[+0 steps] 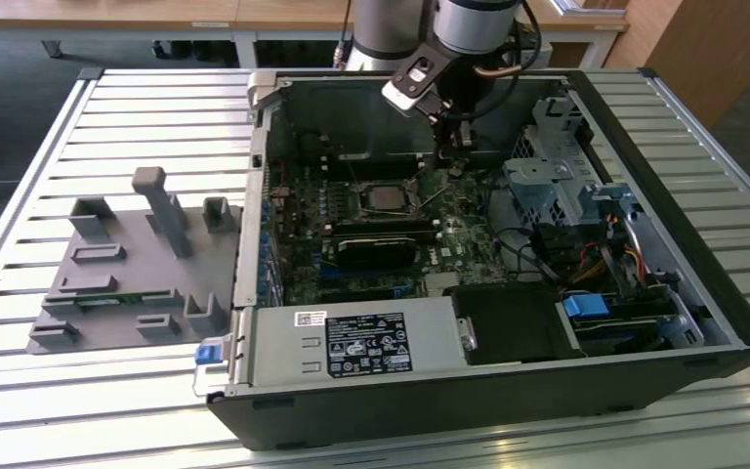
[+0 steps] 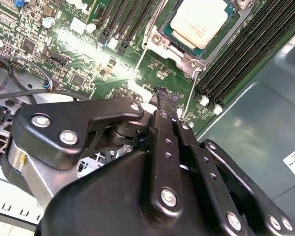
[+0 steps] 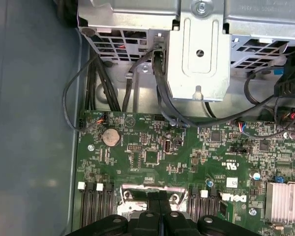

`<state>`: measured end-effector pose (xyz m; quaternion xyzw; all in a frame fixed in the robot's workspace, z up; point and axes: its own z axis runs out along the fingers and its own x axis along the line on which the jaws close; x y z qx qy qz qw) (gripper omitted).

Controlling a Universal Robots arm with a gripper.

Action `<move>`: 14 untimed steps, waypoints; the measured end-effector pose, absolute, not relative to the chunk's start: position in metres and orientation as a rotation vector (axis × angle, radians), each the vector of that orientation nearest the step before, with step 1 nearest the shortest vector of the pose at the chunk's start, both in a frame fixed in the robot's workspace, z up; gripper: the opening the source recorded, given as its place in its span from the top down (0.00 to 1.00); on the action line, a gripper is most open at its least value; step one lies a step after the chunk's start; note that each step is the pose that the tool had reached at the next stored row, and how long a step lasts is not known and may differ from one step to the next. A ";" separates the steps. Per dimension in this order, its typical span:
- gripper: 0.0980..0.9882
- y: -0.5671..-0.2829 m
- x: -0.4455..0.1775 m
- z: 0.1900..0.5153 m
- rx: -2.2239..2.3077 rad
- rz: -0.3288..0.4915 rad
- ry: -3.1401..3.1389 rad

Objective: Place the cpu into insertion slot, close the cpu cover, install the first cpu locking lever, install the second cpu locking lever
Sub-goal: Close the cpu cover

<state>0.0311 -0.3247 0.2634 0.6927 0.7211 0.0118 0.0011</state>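
Slatted metal table [image 1: 114, 107] carries everything. On it an open black PC case [image 1: 479, 430] lies on its side. Beside it, toward the exterior view's left, sits a grey moulded fixture tray [image 1: 114, 283].

Arm [image 1: 473, 24] comes in from the far side and reaches down into the case.

Inside the case:
- Green motherboard [image 3: 152, 157] covers the floor.
- Boxed power supply [image 1: 349, 342] is at the near wall.
- Silver drive cage [image 3: 199, 54] has black cables running under it.
- Finned heat sink [image 3: 285, 199] is on the board.
- Long black memory slots [image 2: 246, 54] flank the socket.

Gripper [image 1: 453, 164] hangs low over the board, just beside the insertion slot [image 1: 367, 199], toward the exterior view's right. In both wrist views the gripper [image 2: 164, 96] [image 3: 160, 196] has its fingers [image 3: 151, 201] pressed together, tips closed. Nothing seen pinched between them. Can't tell if the tip touches the board.

The cpu [image 2: 199, 19], dull silver top, sits in the slot, flat and square to it. The cpu cover [image 2: 160, 42], a silver frame, lies down around the cpu top.

Two thin wire levers run out from the socket corners toward the gripper. One lever [image 2: 136, 66] is on the lit side of the board. The other lever [image 2: 191, 96] is on the memory-slot side, passing close by the fingertip. Can't tell if either is hooked down.

Coin cell [image 3: 110, 136] sits near the board edge.
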 end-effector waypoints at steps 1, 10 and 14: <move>0.99 -0.325 0.032 0.263 2.175 0.037 2.264; 0.99 -0.324 0.038 0.263 2.175 0.037 2.264; 0.99 -0.324 0.040 0.263 2.175 0.037 2.264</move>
